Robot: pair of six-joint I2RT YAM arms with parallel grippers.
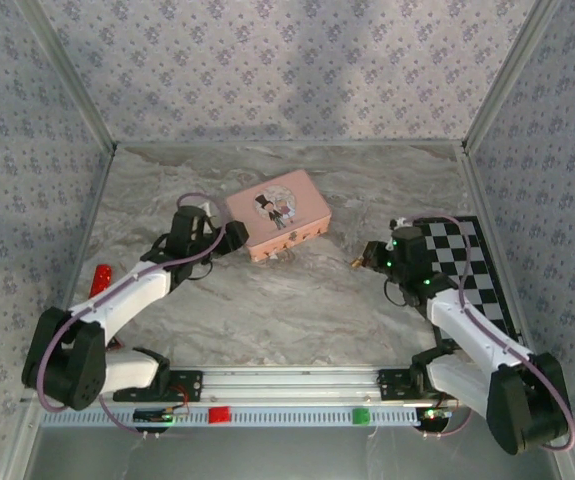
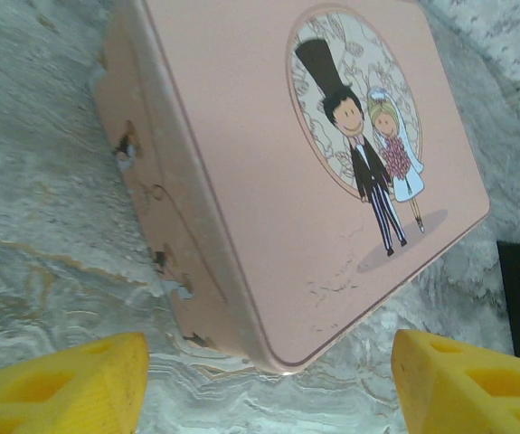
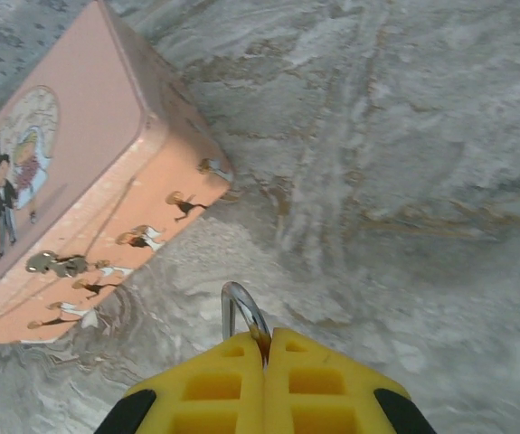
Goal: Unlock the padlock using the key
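Left of the table's [image 1: 297,320] centre the left gripper [image 2: 269,366] stands wide apart just at the pink tin's [image 2: 260,163] end, the tin lying toward the far edge, while toward the right edge the right gripper [image 3: 264,342] pinches the padlock [image 3: 243,309] by its silvery shackle.

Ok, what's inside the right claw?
The right claw is shut on a thin silvery loop poking out past its tips. Whatever the loop joins is covered by the yellow fingers, but the view from above shows it's a small padlock.
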